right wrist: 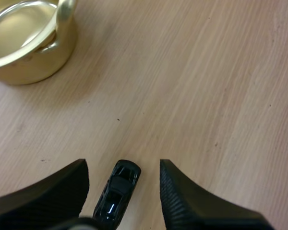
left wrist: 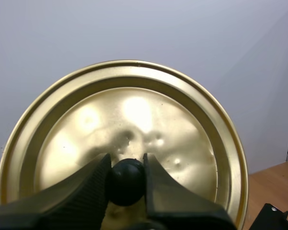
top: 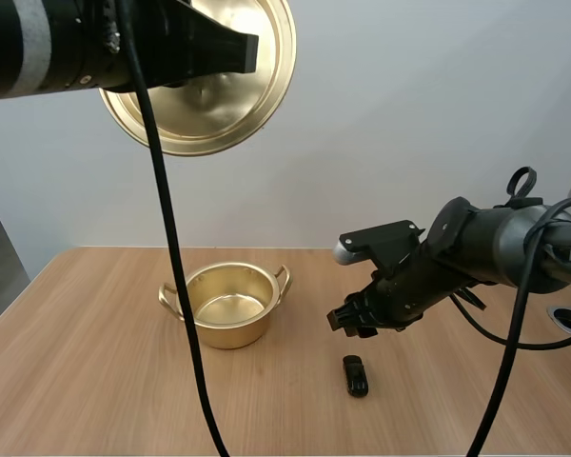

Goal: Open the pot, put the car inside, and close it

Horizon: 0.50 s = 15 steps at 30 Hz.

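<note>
The gold pot (top: 226, 307) stands open on the wooden table, nothing inside it. High above it, my left gripper (top: 243, 52) holds the gold lid (top: 209, 95) tilted on edge. In the left wrist view the gripper (left wrist: 127, 165) is shut on the lid's black knob (left wrist: 127, 182), with the lid (left wrist: 125, 124) behind it. A small black toy car (top: 355, 375) lies on the table right of the pot. My right gripper (top: 350, 322) hovers just above and behind the car. Its wrist view shows the gripper (right wrist: 124, 167) open, the car (right wrist: 116, 195) between the fingers, the pot (right wrist: 29, 45) farther off.
The wooden table (top: 95, 381) has bare room to the left and in front of the pot. Its right edge lies close to my right arm, and a white wall stands behind.
</note>
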Each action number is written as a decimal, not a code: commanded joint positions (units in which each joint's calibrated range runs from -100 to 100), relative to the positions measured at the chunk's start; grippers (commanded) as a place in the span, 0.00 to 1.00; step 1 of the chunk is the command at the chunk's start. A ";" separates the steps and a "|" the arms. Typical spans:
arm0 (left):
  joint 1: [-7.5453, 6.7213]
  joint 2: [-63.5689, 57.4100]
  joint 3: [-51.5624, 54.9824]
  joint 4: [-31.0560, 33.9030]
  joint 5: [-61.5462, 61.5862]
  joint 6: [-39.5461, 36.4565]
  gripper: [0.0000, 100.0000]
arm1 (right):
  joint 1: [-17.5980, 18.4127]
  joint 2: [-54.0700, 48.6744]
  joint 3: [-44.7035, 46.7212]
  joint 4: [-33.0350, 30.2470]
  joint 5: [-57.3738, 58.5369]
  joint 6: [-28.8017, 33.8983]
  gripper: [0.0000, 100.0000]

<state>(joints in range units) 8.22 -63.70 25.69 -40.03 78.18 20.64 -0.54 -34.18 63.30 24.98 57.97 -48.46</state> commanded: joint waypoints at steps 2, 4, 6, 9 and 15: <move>0.04 -0.01 0.05 -0.02 0.49 -0.03 0.00 | 0.05 0.06 0.00 -0.22 0.68 0.33 0.78; 0.04 -0.01 0.05 -0.02 0.70 -0.03 0.00 | 0.05 0.30 0.00 -0.22 2.14 0.33 0.78; 0.04 -0.01 0.05 -0.02 0.91 -0.03 0.00 | 0.05 1.28 0.32 -0.22 3.30 0.33 0.78; 0.04 -0.01 0.05 -0.02 1.13 -0.03 0.00 | 0.05 3.15 1.37 -0.34 3.49 -0.02 0.78; 0.04 -0.01 0.05 -0.02 1.30 -0.03 0.00 | 0.05 6.29 1.65 -1.18 5.62 -0.65 0.78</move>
<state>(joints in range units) 8.22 -63.70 25.69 -40.03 79.34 20.64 -0.47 -28.30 64.92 23.75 63.07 -48.72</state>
